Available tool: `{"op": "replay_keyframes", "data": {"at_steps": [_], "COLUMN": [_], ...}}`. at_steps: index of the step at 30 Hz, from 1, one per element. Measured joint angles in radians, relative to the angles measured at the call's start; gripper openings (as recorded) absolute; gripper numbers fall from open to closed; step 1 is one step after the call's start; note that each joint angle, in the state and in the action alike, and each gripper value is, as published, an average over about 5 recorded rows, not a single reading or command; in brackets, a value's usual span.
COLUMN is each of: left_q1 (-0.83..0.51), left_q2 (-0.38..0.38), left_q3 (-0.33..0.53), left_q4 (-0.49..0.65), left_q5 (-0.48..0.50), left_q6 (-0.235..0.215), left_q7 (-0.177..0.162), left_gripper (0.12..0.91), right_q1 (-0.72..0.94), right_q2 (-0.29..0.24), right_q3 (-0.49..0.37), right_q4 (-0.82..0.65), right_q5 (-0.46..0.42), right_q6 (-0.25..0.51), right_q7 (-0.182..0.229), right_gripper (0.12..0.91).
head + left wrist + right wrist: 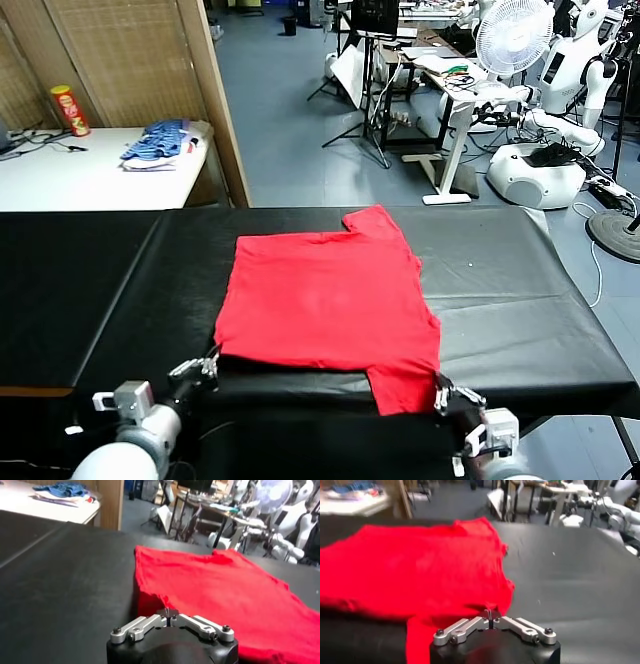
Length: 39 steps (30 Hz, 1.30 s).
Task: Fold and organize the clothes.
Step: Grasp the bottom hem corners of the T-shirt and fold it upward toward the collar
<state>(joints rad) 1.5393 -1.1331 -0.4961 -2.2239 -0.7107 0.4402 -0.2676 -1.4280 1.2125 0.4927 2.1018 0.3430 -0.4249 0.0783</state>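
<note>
The clothes, one bright red T-shirt (330, 300), are spread across the middle of the black table (520, 300), the near side lifted by both grippers. One sleeve points to the far edge and the other (400, 385) hangs over the near edge. My left gripper (205, 366) is at the shirt's near left corner, shut on a pinch of red cloth (169, 612). My right gripper (446, 392) is at the near right corner beside the hanging sleeve, shut on the hem (490, 615). The red T-shirt (225, 590) stretches away in the left wrist view and fills much of the right wrist view (415, 565). No print shows.
A white side table (80, 180) at the back left holds a blue-and-white pile of garments (160, 143) and a red-and-yellow can (70, 110). A wooden screen (150, 60) stands behind it. A fan (513, 35), a desk and other robots (535, 170) stand beyond the table.
</note>
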Motion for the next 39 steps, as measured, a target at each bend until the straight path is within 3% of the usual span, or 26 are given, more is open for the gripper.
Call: {"op": "replay_keyframes", "data": {"at_steps": [6,14,20,23,26,28,31,34,39], "left_q1": [-0.076,-0.158,-0.239,-0.277,-0.296,-0.297,-0.285,-0.262,-0.219], "left_q2": [-0.015,0.000,0.018,0.024,0.023,0.023,0.024,0.025,0.025], "left_q3": [0.015,0.038,0.073,0.084,0.089,0.088,0.084,0.077,0.066], "left_q4": [0.066,0.149,0.227,0.266,0.288,0.292,0.286,0.272,0.249], "left_q5": [0.011,0.033,0.051,0.056,0.060,0.064,0.069,0.071,0.059], "left_q6": [-0.022,-0.035,-0.042,-0.040,-0.036,-0.036,-0.035,-0.032,-0.024], "left_q7": [-0.011,-0.015,-0.010,-0.008,-0.009,-0.007,-0.002,0.008,0.028], "left_gripper": [0.126,0.126,0.126,0.126,0.139,0.195,0.352,0.503,0.730], "right_q1": [0.111,0.228,0.258,0.244,0.214,0.188,0.145,0.102,0.055], "right_q2": [-0.018,-0.025,-0.027,-0.037,-0.047,-0.053,-0.057,-0.056,-0.051], "right_q3": [-0.026,-0.071,-0.076,-0.067,-0.055,-0.047,-0.035,-0.027,-0.020], "right_q4": [-0.116,-0.262,-0.316,-0.296,-0.249,-0.209,-0.155,-0.127,-0.115], "right_q5": [0.011,0.011,0.024,0.034,0.035,0.032,0.016,-0.004,-0.018], "right_q6": [0.058,0.079,0.094,0.086,0.065,0.048,0.032,0.027,0.027], "right_q7": [-0.014,-0.039,-0.093,-0.110,-0.104,-0.093,-0.081,-0.076,-0.074], "right_gripper": [0.122,0.122,0.132,0.217,0.377,0.494,0.655,0.765,0.786]}}
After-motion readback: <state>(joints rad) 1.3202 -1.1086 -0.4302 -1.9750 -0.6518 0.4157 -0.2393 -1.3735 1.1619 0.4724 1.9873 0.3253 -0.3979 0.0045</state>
